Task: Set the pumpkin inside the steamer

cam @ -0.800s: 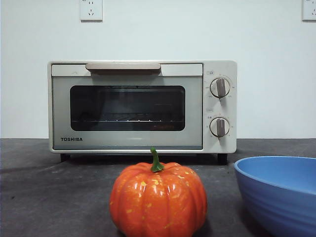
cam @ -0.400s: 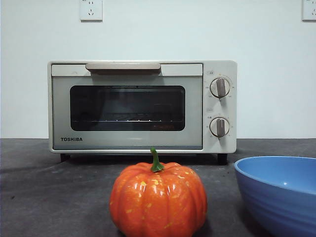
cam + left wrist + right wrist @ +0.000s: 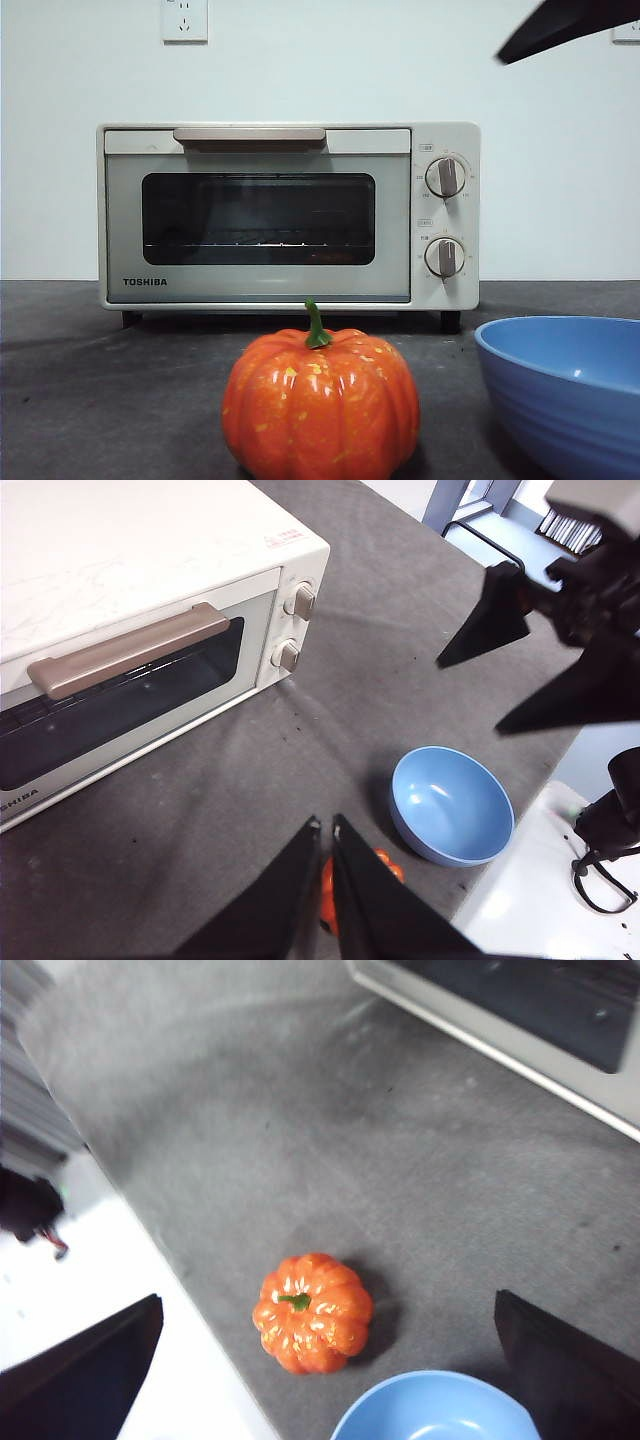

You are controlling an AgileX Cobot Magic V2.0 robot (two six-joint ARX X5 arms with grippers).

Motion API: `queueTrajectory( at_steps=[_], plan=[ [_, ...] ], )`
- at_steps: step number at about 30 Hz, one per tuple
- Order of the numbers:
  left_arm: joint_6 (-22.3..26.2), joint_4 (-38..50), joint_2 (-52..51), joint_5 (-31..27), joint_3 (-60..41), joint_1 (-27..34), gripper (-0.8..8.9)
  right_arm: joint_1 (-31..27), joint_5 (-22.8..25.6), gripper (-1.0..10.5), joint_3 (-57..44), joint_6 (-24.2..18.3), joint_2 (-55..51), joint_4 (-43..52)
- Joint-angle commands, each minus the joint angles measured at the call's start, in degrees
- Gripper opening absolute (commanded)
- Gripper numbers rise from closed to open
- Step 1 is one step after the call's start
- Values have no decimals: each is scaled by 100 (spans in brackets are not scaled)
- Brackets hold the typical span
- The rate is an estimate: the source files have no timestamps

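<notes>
Two grippers hung above the desk (image 3: 90,400), neither touching the pumpkin (image 3: 320,405), which sat upright on its base, stem up, in front of the steamer (image 3: 288,215) and just beside the blue bowl (image 3: 570,390). Right gripper (image 3: 330,1380), jaws spread wide apart and empty, was high over the pumpkin, which lay almost between those jaws in the wrist view. Left gripper (image 3: 327,880), jaws nearly together and empty, also pointed down toward the pumpkin from above. Judging by the framing, the right arm looked better set for the grasp. Steamer's door, with its beige handle (image 3: 249,135), was closed, so it barred the way in. Bowl stood close enough to crowd a jaw coming down on that side.
</notes>
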Motion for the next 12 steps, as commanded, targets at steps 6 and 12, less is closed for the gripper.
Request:
queueTrajectory(
  at_steps=[6,12],
  plan=[
    [42,61,35,20,131,-28,28,1300,789,579,238,-577,1209,7],
    [37,61,35,22,131,-28,28,1915,1241,593,251,-859,2055,136]
  ],
)
